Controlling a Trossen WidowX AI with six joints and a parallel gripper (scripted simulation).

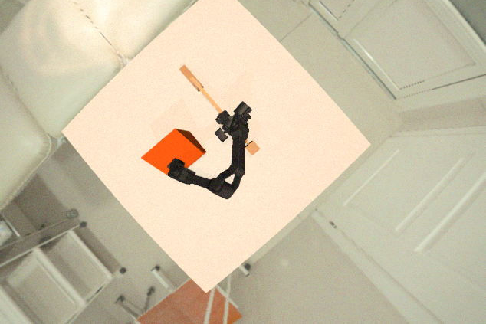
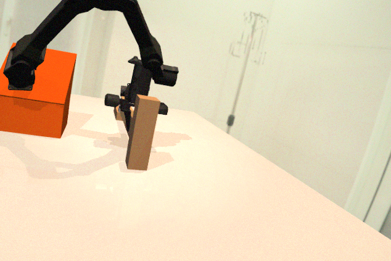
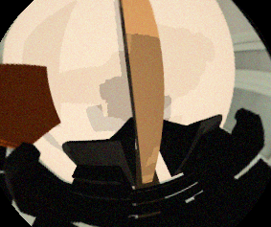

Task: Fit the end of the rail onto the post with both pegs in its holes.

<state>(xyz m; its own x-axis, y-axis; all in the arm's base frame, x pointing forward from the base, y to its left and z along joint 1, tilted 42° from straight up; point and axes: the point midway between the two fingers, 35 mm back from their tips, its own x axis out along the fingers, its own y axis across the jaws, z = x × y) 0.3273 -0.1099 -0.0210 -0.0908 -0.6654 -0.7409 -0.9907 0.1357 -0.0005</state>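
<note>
The table [image 1: 298, 124] carries an orange box [image 1: 172, 152] on the left, where the arm is mounted. The rail [image 1: 208, 99] runs from the far block [image 1: 188, 74] toward the near post [image 2: 142, 132]. The gripper [image 3: 143, 152] is open around the rail, just behind the post.

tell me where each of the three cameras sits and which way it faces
Top: overhead, looking straight down on the table; whole arm visible, the rail running under it.
Exterior: low at table height, behind the post, facing the arm, its orange box.
Wrist: on the arm, looking along the rail; the pincer is open around the rail.
Shared: top and wrist both show rail and orange box.
</note>
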